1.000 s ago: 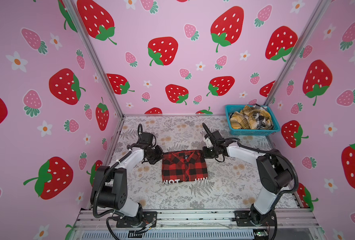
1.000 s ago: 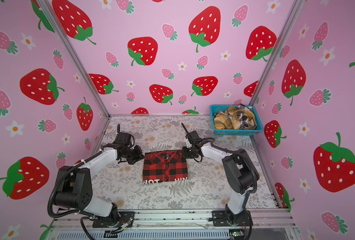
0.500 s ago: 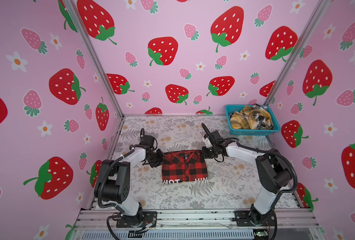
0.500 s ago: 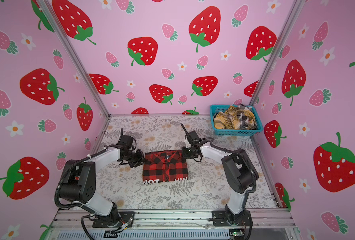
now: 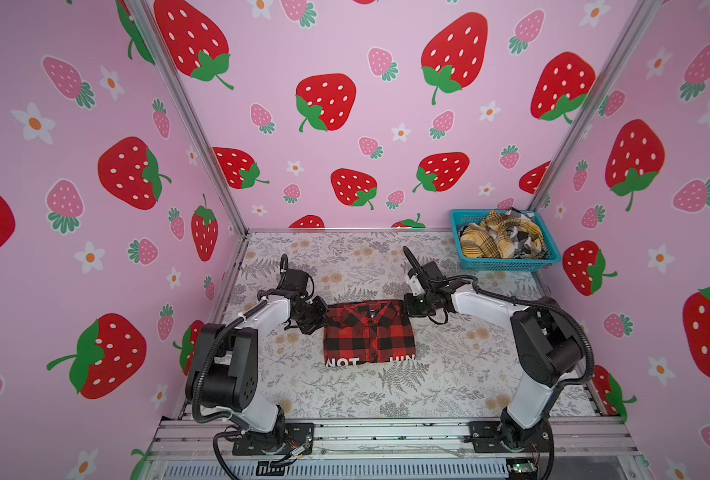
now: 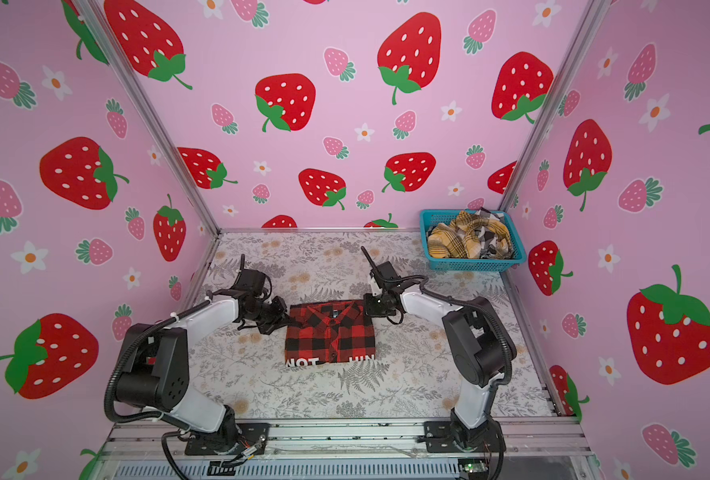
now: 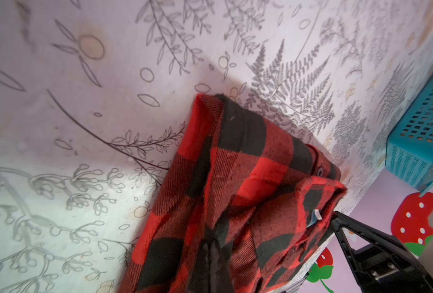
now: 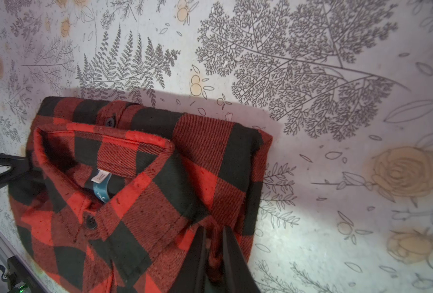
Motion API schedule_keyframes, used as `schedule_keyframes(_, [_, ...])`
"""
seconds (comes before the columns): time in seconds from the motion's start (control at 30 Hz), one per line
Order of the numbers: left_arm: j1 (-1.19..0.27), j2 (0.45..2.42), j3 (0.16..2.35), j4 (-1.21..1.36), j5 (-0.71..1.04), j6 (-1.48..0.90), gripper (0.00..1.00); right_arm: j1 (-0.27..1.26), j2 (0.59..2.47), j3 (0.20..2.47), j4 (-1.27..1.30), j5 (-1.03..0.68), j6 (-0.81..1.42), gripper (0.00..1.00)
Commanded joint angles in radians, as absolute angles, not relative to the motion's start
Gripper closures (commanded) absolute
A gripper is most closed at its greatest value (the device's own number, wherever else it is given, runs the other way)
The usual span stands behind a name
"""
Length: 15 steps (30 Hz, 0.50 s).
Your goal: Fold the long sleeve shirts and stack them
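Observation:
The red-and-black shirt (image 5: pixel 369 332) (image 6: pixel 330 332) lies folded flat mid-table, collar at the far edge, white lettering along the near edge. My left gripper (image 5: pixel 322 318) (image 6: pixel 287 318) is at its far left corner. In the left wrist view the gripper (image 7: pixel 214 256) is shut, with the cloth (image 7: pixel 235 177) puckered around the tips. My right gripper (image 5: pixel 407 305) (image 6: pixel 368 307) is at the far right corner. In the right wrist view it (image 8: pixel 214 243) pinches a ridge of the shirt (image 8: pixel 139 203). The mustard-yellow shirt (image 5: pixel 480 243) and black-white shirt (image 5: pixel 521 237) lie crumpled in the basket.
The teal mesh basket (image 5: pixel 507 264) (image 6: pixel 474 264) (image 7: pixel 423 142) stands at the back right corner against the pink strawberry walls. Both arm bases are bolted to the metal rail (image 5: pixel 386 432) along the front edge. The table cover is floral-printed.
My left gripper has slid right to the shirt's far left corner and closed on the cloth. The right gripper has hardly moved and keeps its pinch.

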<state>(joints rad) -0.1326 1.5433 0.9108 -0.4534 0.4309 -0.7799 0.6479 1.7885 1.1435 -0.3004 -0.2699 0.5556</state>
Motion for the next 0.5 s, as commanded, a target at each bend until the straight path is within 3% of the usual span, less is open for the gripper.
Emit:
schedule_keyframes(0.0, [-0.118,1.454,0.899,-0.475,0.308,-0.768,1.0,0.657,1.745,1.152,-0.303,-0.261,0.566,0.85])
schedule_keyframes(0.33, [-0.106,1.556,0.819,-0.322,0.21,-0.785,1.0,0.663,1.896,1.184,-0.241,-0.293,0.581,0.89])
schedule_keyframes(0.4, [-0.098,1.544,0.792,-0.314,0.165,-0.816,1.0,0.662,1.917,1.207,-0.253,-0.292,0.578,0.78])
schedule_keyframes(0.47, [-0.096,1.525,0.771,-0.299,0.144,-0.831,1.0,0.664,1.911,1.215,-0.25,-0.287,0.584,0.59])
